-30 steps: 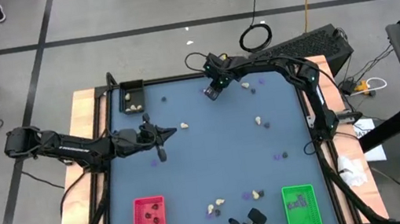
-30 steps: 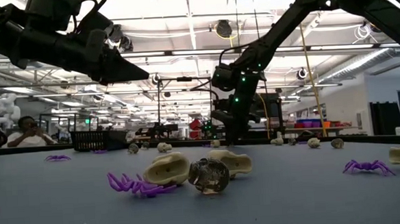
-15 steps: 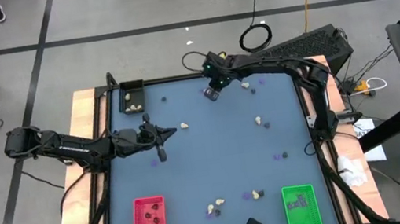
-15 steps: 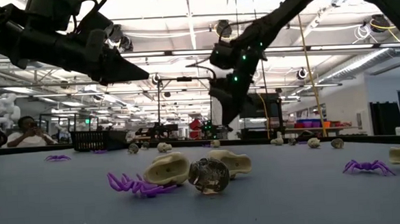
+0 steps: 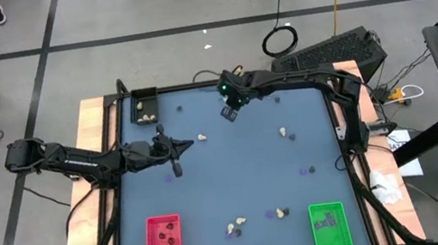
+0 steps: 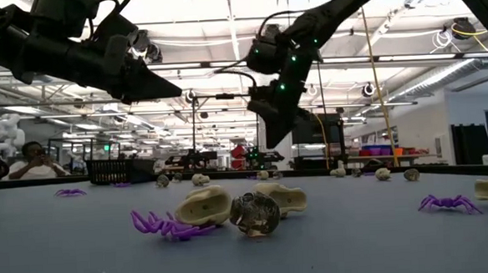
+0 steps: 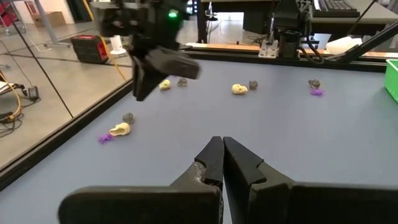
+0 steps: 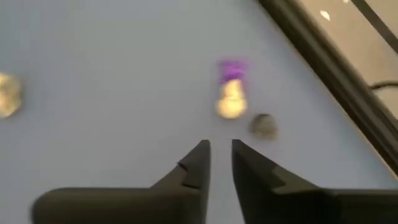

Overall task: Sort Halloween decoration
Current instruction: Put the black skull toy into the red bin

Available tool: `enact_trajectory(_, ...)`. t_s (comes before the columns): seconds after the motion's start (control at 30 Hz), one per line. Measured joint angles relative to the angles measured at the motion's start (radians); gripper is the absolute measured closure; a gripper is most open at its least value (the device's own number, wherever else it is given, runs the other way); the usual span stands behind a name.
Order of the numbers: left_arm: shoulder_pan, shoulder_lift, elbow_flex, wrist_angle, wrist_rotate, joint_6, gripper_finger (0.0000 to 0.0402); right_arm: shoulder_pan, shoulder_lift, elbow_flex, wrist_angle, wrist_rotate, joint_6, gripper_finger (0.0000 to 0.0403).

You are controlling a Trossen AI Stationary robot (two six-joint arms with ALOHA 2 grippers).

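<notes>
Small trinkets lie scattered on the blue table (image 5: 235,172): a cream lump (image 5: 201,137), another cream lump (image 5: 283,132) beside a black lump (image 5: 293,137), and a purple bit (image 5: 302,171). A cluster lies near the front edge, with a cream lump (image 6: 204,205), a black lump (image 6: 255,214) and a purple bit (image 6: 169,226). My right gripper (image 5: 229,114) hangs above the table's far middle, pointing down. Its fingers (image 8: 221,146) are a narrow gap apart with nothing seen between them. My left gripper (image 5: 175,146) hovers shut (image 7: 222,146) over the left half.
A black tray (image 5: 145,107) with cream lumps sits at the far left corner. A red tray (image 5: 164,239) with black lumps is near left and a green tray (image 5: 330,227) is near right. The mid-table between the scattered trinkets is bare. A raised rim (image 5: 336,122) bounds the table.
My right gripper has risen from the table surface near the far edge. It has drifted toward the near edge and slightly toward the left. The left arm has kept still and no trinket on the table has moved.
</notes>
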Motion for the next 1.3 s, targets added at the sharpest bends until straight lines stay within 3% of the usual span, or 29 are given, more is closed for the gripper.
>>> enact_trajectory(0.13, -0.002, 0.000, 0.000, 0.000, 0.000, 0.000, 0.0395, -0.047, 0.023, 0.000, 0.010, 0.000, -0.021, 0.0288)
enact_trajectory(0.23, -0.002, 0.000, 0.000, 0.000, 0.000, 0.001, 0.0395, -0.070, 0.054, 0.000, 0.058, -0.016, -0.188, 0.0251)
enact_trajectory(0.4, -0.002, 0.000, 0.000, -0.003, 0.014, 0.001, 0.0395, -0.124, 0.095, 0.000, 0.053, -0.138, -0.411, 0.0221)
enact_trajectory(0.67, -0.002, 0.000, 0.000, 0.000, 0.014, 0.006, 0.0395, -0.181, 0.113, 0.000, 0.079, -0.203, -0.548, 0.0224)
enact_trajectory(1.3, -0.002, 0.000, 0.000, 0.000, 0.015, 0.009, 0.0395, -0.197, 0.198, 0.005, 0.123, -0.270, -0.603, 0.0234)
